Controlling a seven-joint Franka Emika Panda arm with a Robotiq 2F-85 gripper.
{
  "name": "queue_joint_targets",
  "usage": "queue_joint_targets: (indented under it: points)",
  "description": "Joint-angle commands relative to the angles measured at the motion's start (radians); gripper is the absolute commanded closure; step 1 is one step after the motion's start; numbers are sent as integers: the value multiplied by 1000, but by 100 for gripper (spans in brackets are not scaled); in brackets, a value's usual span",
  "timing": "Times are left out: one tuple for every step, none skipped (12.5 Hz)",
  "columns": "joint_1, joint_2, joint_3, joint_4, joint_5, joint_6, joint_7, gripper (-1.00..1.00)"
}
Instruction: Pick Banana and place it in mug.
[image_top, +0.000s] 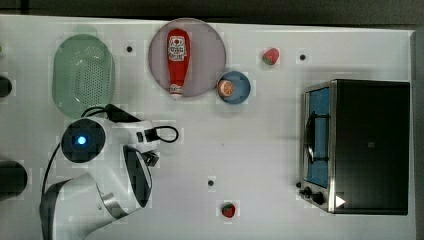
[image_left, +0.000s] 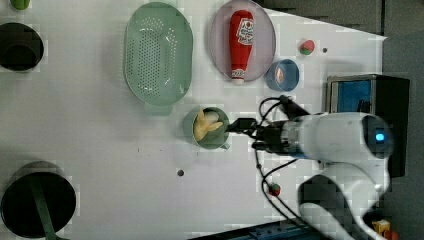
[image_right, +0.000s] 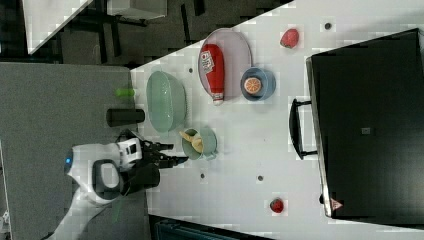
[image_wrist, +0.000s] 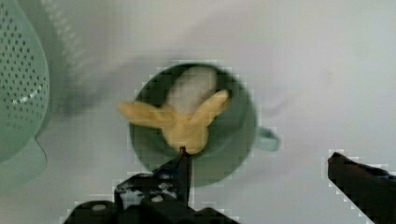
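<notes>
The pale yellow banana (image_wrist: 184, 122) lies in the small teal-green mug (image_wrist: 233, 154), its ends sticking up over the rim. In the left view the banana (image_left: 205, 124) and mug (image_left: 216, 142) sit just below the colander. In the right view the mug (image_right: 209, 146) holds the banana (image_right: 192, 138) too. My gripper (image_wrist: 271, 179) hangs over the mug's near side, open, with its fingers far apart and nothing between them. It reaches toward the mug from the left view's right (image_left: 241, 125) and from the right view's left (image_right: 175, 160).
A green colander (image_top: 83, 75) stands beside the arm (image_top: 100, 145). A ketchup bottle (image_top: 178, 60) lies on a grey plate (image_top: 210, 45), with a blue bowl (image_top: 242, 90) holding an orange slice close by. Two strawberries (image_top: 270, 56) (image_top: 228, 210) and a toaster oven (image_top: 370, 145) take the top view's right.
</notes>
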Motion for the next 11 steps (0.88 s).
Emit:
queue_joint_targets:
  points:
    - [-23, -127, -88, 122, -10, -118, 34, -100]
    - [-24, -162, -120, 154, -10, -193, 34, -100]
    - [-28, -194, -157, 187, -9, -270, 34, -100]
    - [-31, -220, -197, 222, -9, -333, 34, -100]
    - [-33, -246, -251, 264, -9, -403, 34, -100]
    - [-33, -266, -306, 303, -9, -469, 33, -100]
    - [-33, -278, -350, 332, -8, -515, 32, -100]
    - [-33, -294, -429, 373, 2, -586, 25, -100]
    - [-33, -300, -456, 385, 11, -601, 12, -100]
    - [-33, -306, -474, 388, 14, -629, -18, -100]
    - [-33, -311, -484, 386, 14, -661, -58, -100]
